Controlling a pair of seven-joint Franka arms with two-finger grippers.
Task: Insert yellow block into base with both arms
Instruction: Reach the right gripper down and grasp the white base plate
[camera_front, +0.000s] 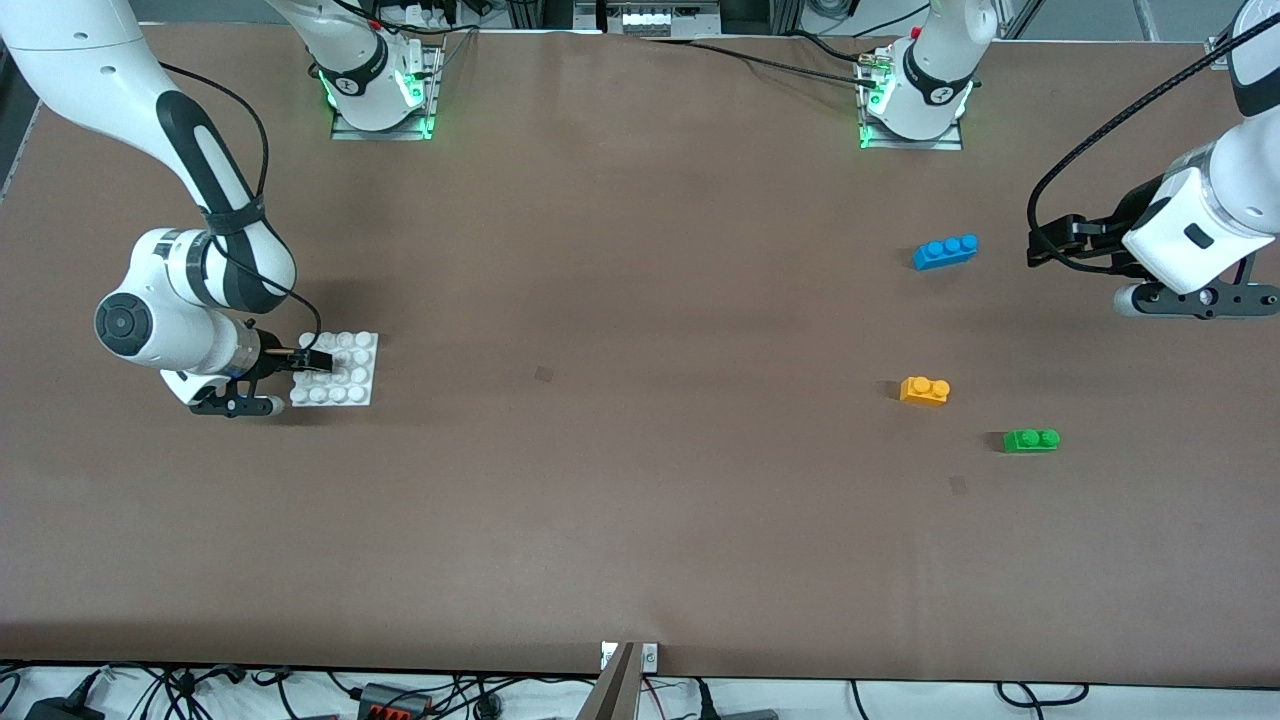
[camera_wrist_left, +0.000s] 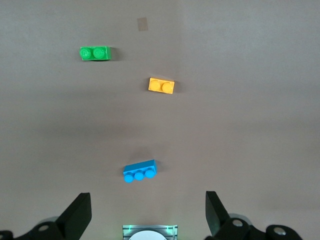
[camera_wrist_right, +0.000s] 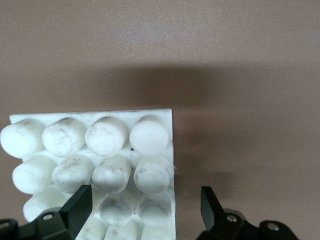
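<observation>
The base (camera_front: 347, 383), a white studded plate, lies flat on the table toward the right arm's end. My right gripper (camera_front: 318, 360) is low at one of its edges and open. In the right wrist view one finger (camera_wrist_right: 79, 206) is over the studs of the base (camera_wrist_right: 90, 137) and the other finger (camera_wrist_right: 210, 205) is just off its side. The yellow block (camera_front: 924, 390) lies free on the table toward the left arm's end, also seen as the yellow block (camera_wrist_left: 161, 85). My left gripper (camera_front: 1038, 246) hangs open and empty in the air beside the blue brick, fingers (camera_wrist_left: 77, 216) wide apart.
A blue three-stud brick (camera_front: 945, 251) lies farther from the front camera than the yellow block. A green two-stud brick (camera_front: 1031, 440) lies nearer, toward the left arm's end. Small tape marks (camera_front: 543, 373) dot the brown table.
</observation>
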